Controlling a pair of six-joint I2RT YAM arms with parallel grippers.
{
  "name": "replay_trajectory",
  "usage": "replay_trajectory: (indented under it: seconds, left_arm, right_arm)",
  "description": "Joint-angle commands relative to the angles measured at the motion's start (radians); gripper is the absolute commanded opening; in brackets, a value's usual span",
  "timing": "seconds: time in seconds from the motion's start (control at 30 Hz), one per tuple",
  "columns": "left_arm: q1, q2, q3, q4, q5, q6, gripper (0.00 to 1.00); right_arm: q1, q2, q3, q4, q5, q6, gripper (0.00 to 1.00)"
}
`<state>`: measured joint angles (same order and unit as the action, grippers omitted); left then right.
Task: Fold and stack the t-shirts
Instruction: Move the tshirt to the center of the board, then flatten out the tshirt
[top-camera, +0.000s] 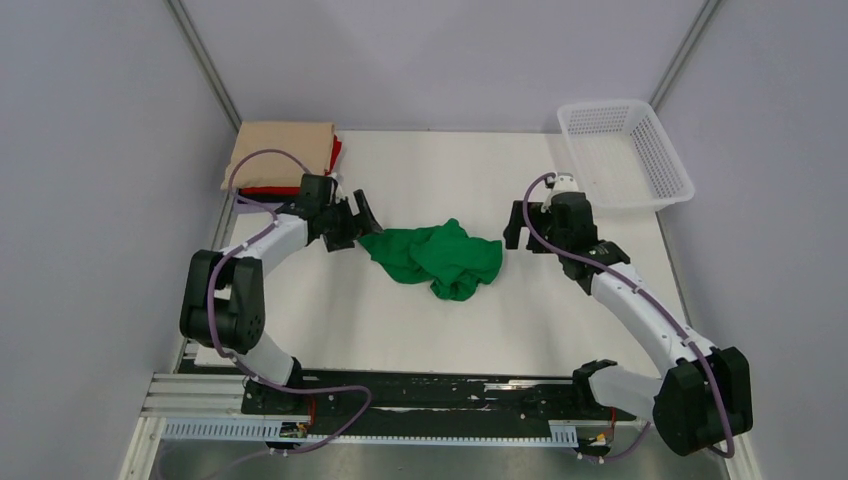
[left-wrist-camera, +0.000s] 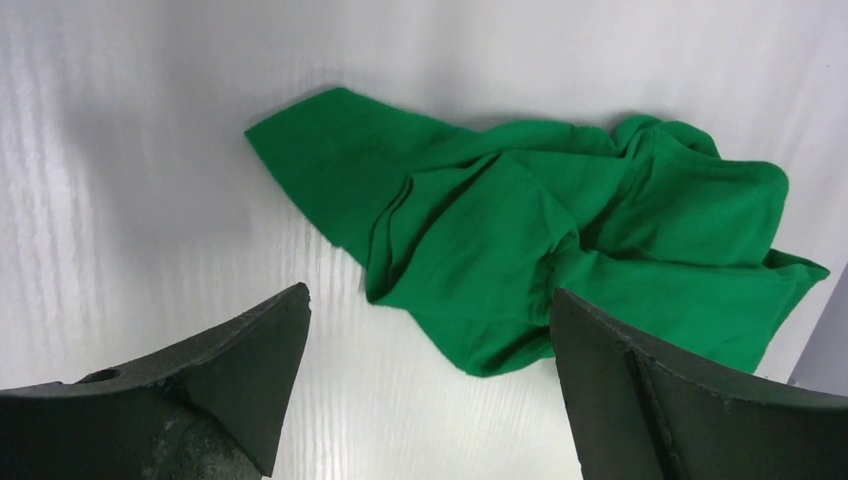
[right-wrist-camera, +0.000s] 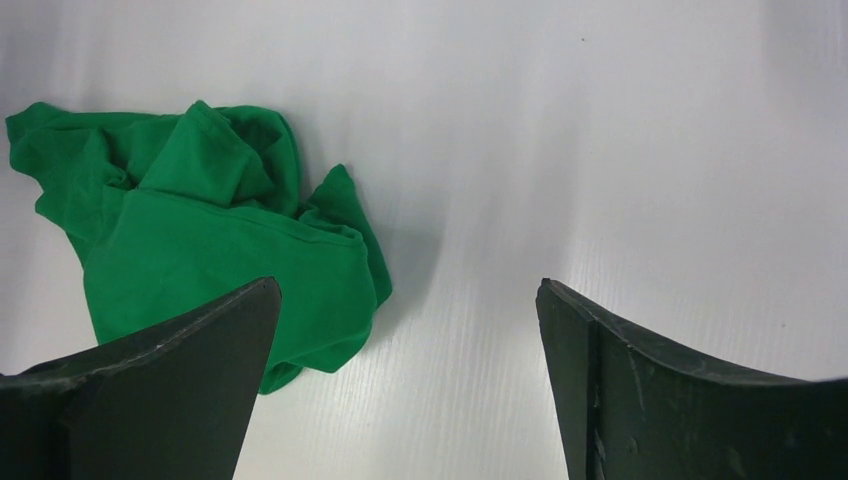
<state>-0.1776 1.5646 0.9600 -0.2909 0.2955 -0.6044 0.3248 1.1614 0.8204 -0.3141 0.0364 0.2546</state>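
A crumpled bright green t-shirt (top-camera: 437, 257) lies in a heap on the white table, between my two arms. My left gripper (top-camera: 352, 222) hovers open just off its left edge; in the left wrist view the green t-shirt (left-wrist-camera: 560, 225) fills the space ahead of the spread fingers (left-wrist-camera: 250, 360). To the cloth's right my right gripper (top-camera: 522, 224) stands open and holds nothing, with the green t-shirt (right-wrist-camera: 200, 240) lying left of its jaws. At the back left sits a folded stack (top-camera: 283, 152): a beige t-shirt on top, a red one under it.
A white plastic mesh basket (top-camera: 625, 152) stands at the back right corner. Grey walls close in the table on three sides. The arm bases and a metal rail (top-camera: 400, 400) run along the near edge.
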Motion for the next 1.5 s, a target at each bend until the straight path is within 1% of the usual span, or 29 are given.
replay_trajectory:
  seconds: [0.0,0.1,0.33,0.5,0.57,0.83,0.97,1.13,1.33,1.47]
  left_arm:
    - [-0.025,0.092,0.087,0.045,0.049,0.007,0.96]
    - [-0.045,0.161,0.149,0.027,0.093,0.027,0.95]
    - [-0.09,0.26,0.193,0.033,0.113,0.042,0.94]
    - [-0.099,0.303,0.219,0.023,0.124,0.038,0.89]
    - [-0.106,0.299,0.226,0.023,0.141,0.037,0.88]
    - [-0.158,0.253,0.23,0.011,0.129,0.03,0.85]
    - [-0.185,0.233,0.253,-0.034,0.075,0.033,0.84]
    - [-0.225,0.216,0.306,-0.17,-0.07,0.063,0.81]
    - [-0.241,0.175,0.309,-0.159,-0.067,0.061,0.81]
    - [-0.246,0.179,0.313,-0.16,-0.068,0.055,0.81]
  right_arm:
    - [-0.007,-0.055,-0.038,0.038,0.002,0.035,1.0]
    - [-0.014,-0.067,-0.054,0.037,-0.011,0.035,1.0]
    - [-0.027,-0.046,-0.048,0.038,-0.02,0.033,1.0]
    - [-0.031,-0.039,-0.044,0.038,-0.076,0.032,1.0]
    - [-0.033,-0.039,-0.046,0.038,-0.083,0.034,1.0]
    - [-0.034,-0.021,-0.043,0.038,-0.1,0.031,1.0]
    - [-0.034,-0.006,-0.041,0.037,-0.11,0.03,1.0]
    - [-0.034,0.004,-0.04,0.038,-0.111,0.031,1.0]
    - [-0.036,0.012,-0.038,0.036,-0.11,0.031,1.0]
    - [-0.036,0.014,-0.038,0.035,-0.111,0.031,1.0]
